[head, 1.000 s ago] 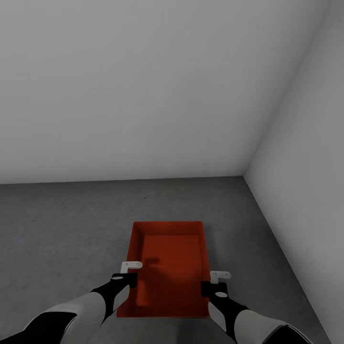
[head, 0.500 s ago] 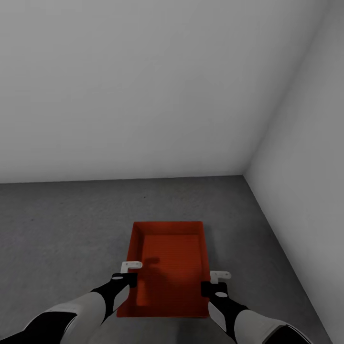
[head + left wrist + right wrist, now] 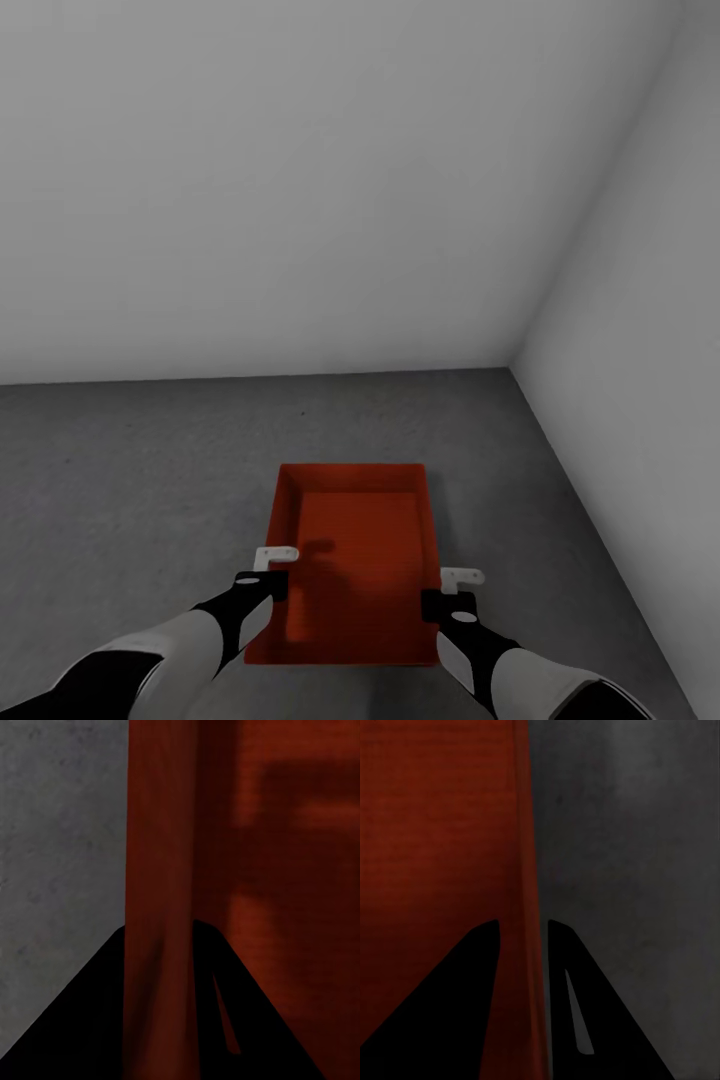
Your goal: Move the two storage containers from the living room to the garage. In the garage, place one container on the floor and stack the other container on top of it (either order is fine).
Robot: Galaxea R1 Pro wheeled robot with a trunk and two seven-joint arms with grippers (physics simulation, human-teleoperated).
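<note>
Your left tool [image 3: 272, 572] and right tool [image 3: 450, 592] each pinch a side wall of the storage container [image 3: 352, 560] at 6 o'clock over the floor [image 3: 150, 470].

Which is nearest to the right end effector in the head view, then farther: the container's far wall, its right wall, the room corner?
1. Right wall of the container, between its fingers.
2. Far wall, ahead.
3. Room corner, farthest, ahead-right.

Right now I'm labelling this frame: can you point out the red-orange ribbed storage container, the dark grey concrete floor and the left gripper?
Red-orange ribbed storage container [image 3: 355, 560]: head view, inner base.
Dark grey concrete floor [image 3: 130, 480]: head view, bare patch.
Left gripper [image 3: 272, 570]: head view, between fingertips.
</note>
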